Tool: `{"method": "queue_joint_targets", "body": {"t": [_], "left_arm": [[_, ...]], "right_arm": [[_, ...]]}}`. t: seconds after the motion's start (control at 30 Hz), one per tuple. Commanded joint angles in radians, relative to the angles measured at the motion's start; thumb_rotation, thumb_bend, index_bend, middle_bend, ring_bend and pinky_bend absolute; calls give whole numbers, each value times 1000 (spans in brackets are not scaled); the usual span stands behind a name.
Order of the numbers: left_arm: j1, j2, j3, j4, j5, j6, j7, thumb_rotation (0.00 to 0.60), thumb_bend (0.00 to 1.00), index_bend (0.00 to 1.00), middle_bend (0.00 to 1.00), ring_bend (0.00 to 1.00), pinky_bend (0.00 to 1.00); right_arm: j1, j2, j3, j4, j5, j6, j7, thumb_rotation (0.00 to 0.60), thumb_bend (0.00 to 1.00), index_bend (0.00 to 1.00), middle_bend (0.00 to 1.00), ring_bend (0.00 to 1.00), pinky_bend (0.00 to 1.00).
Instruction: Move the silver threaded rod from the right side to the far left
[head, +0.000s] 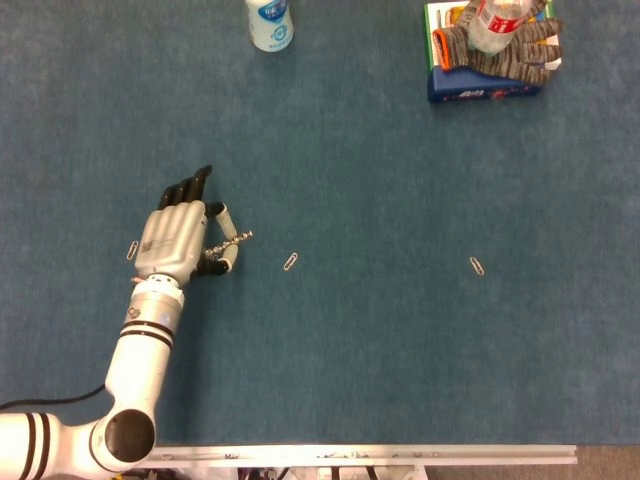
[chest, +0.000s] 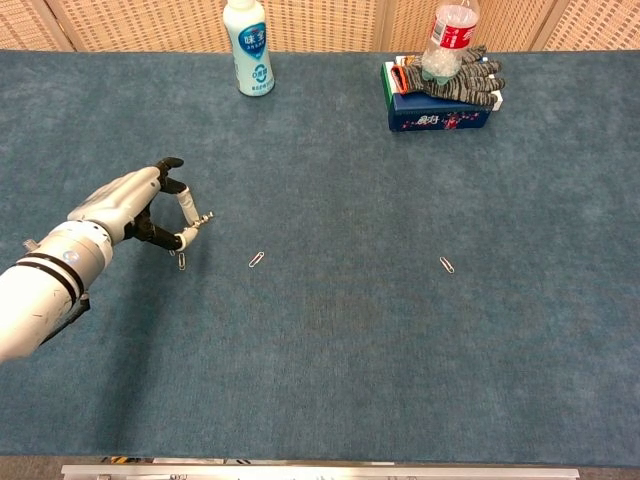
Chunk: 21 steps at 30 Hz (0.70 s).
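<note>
Carrying the rod leftward over the mat

My left hand (head: 178, 238) pinched the silver threaded rod (head: 233, 239) by its middle, clear of the blue mat (chest: 400, 330), left of centre. I judged it best to travel level, pass over the paperclip (chest: 181, 262), lower gently, then release; right hand unseen.

Rod (head: 236, 238) in left robot hand (head: 178, 236), table's left.
</note>
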Motion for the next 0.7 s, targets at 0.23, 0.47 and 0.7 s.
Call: {"method": "queue_joint_targets", "body": {"t": [0.23, 0.47, 0.7], "left_arm": [[10, 58, -8, -14, -2, 22, 26, 600, 359, 528, 0, 0, 0], [26, 102, -15, -15, -12, 22, 15, 600, 359, 528, 0, 0, 0], [41, 118, -9, 2, -13, 6, -9, 600, 359, 528, 0, 0, 0]], "right_arm": [[8, -4, 0, -1, -4, -7, -5, 600, 169, 228, 113, 0, 0], [13, -4, 0, -9, -7, -10, -14, 600, 169, 228, 113, 0, 1], [15, -1, 0, -21, -6, -9, -30, 600, 169, 228, 113, 0, 0]]}}
